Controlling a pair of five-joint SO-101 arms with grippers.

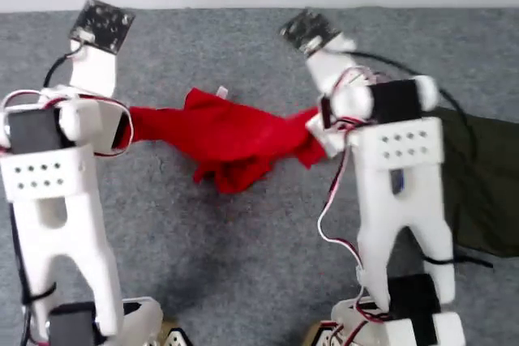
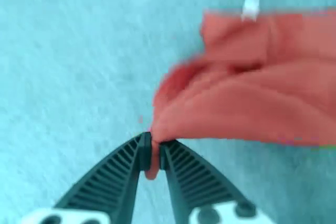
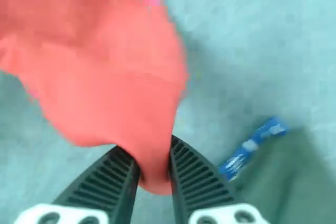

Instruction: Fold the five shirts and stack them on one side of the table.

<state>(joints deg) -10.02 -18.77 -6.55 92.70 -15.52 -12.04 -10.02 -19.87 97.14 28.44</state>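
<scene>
Closest to its wrist camera, the left gripper is clenched on a pinch of the red shirt, and a small nub of cloth pokes out between its dark ribbed fingers. The right gripper is clamped the same way on a thicker fold of that shirt, which swells away from the jaws. Just beside this gripper lies a dark green shirt with a blue label at its edge. Seen from above, the red shirt is drawn out across the middle of the grey table, one end held at 9 o'clock by the left arm and the other at 3 o'clock by the right arm. Its middle is bunched and sags toward 6 o'clock. A small white tag sits on the shirt's 12 o'clock edge. The dark green shirt lies spread at the table's 3 o'clock side, partly hidden beneath the right arm.
</scene>
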